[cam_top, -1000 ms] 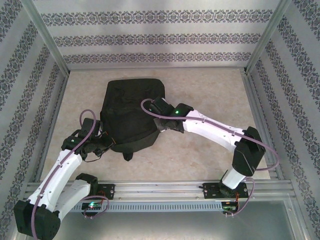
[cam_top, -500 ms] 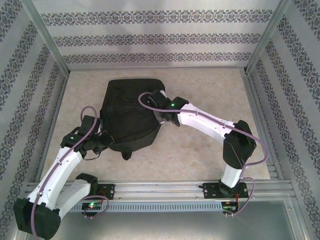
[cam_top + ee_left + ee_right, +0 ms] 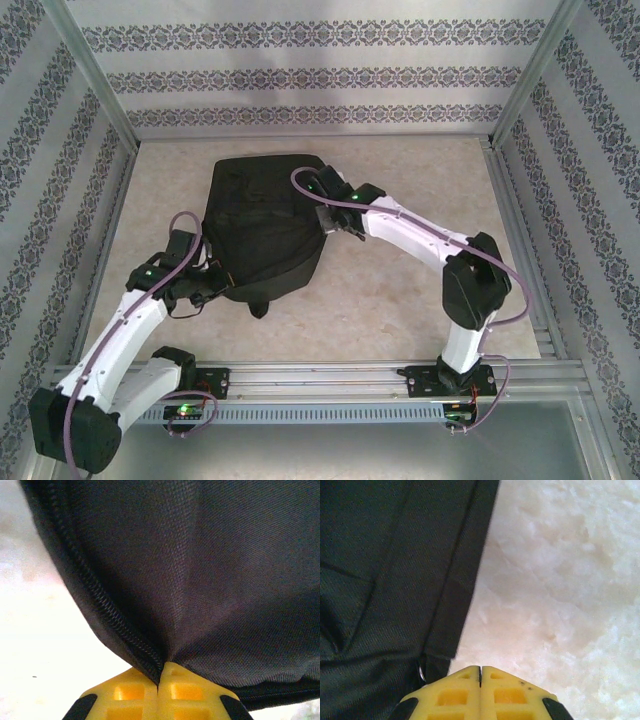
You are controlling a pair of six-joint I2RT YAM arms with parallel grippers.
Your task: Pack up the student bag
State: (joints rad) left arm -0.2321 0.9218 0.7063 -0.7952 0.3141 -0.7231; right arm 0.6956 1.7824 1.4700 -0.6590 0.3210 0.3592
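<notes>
The counter (image 3: 400, 300) carried one thing, the student bag (image 3: 262, 235). It lay flat, left of the middle and nearer the left edge than the right, with its rounded end and small loop (image 3: 257, 310) turned toward the near edge. No books or other items to pack could be seen on the counter, and the bag looked shut. The step in hand was therefore most likely either getting it open or settling it into position.

The left pincer (image 3: 159, 672) sat at the bag's near-left corner, clenched on a fold of black fabric. The cloth gathered into creases that ran down into the closed fingertips, just beside the zip (image 3: 95, 600). That grip probably served to anchor or lift the corner, keeping the soft fabric taut and stopping it from sliding about.

The right pincer (image 3: 480, 670) hung over the bag's right side, toward the far edge. Its jaws were pressed together with nothing between them. Just to its left lay a flat strap (image 3: 465, 580) with a small metal ring (image 3: 421, 672) at its base. This placement suggested it was lined up along that side, perhaps to push the bag or to look for a hold.
</notes>
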